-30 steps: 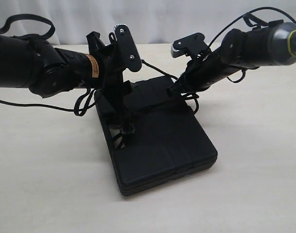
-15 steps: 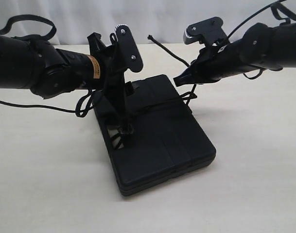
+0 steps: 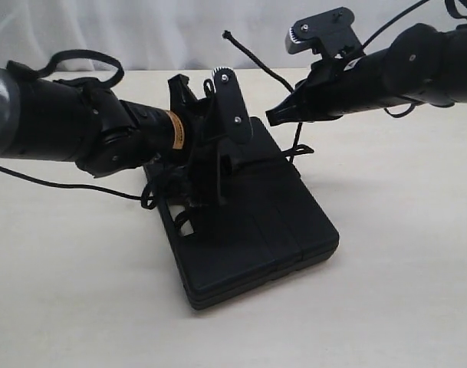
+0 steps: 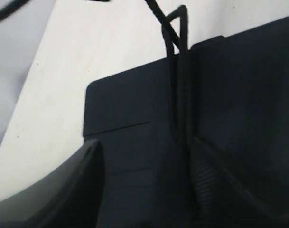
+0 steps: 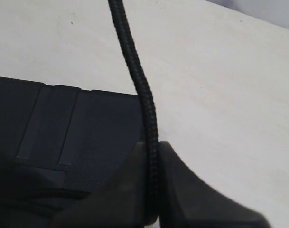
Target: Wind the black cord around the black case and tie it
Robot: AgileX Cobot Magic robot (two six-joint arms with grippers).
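The case is matt black plastic with ribbed lid panels and a faint sheen at the edges. The cord is black braided fibre with a coarse, plain weave. The right claw looks smooth, dull and dark. The left arm has a smooth black shell with a soft gloss. The worktop is pale, smooth and matt, with faint specks.

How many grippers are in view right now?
2. The left gripper stands open over the black case; the right gripper, above the case's far end, is shut on the black cord.
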